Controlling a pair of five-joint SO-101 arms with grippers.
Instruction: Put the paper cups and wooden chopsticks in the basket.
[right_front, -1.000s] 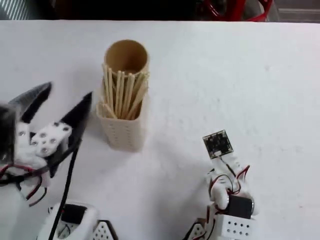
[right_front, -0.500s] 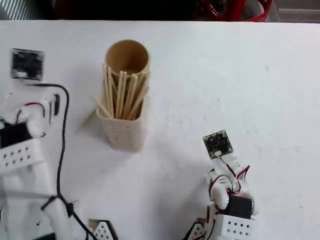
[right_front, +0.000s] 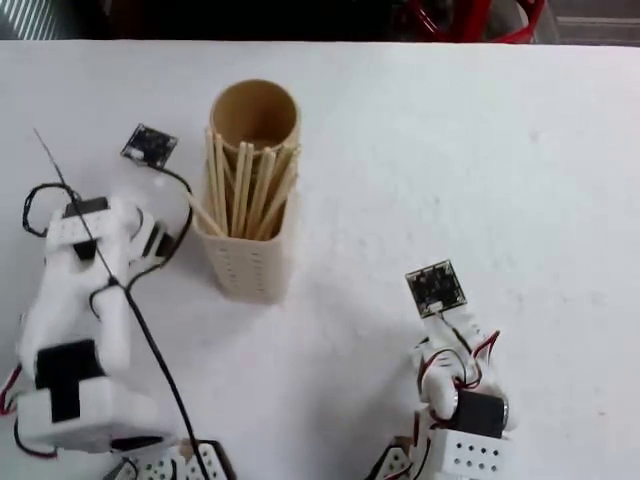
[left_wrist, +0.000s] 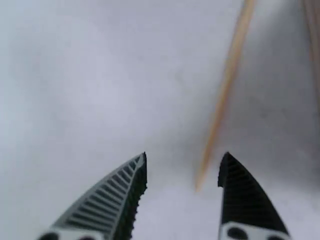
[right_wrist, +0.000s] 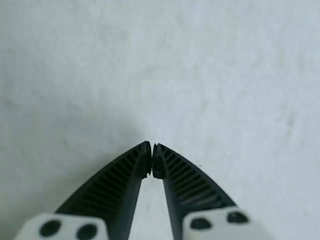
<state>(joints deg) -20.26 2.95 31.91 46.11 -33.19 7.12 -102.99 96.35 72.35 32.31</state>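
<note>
Step in hand, by judgement: stray chopstick (left_wrist: 223, 95) lying on table beside basket (right_front: 245, 268); paper cup (right_front: 253, 112) already inside. Left claw (left_wrist: 184, 156) open, jaws astride chopstick tip, not gripping. Right claw (right_wrist: 151, 147) closed, empty, above tabletop (right_front: 450, 150). Next move calls for closing on stick, lifting, dropping into basket

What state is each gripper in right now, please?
Left gripper: open, holding nothing; a chopstick end sits between its jaws.
Right gripper: closed, empty.

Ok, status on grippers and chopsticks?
Left gripper open at the end of one chopstick lying on the table beside the basket. Right gripper shut over the table. Paper cup and other chopsticks in basket. Nothing blocking.
</note>
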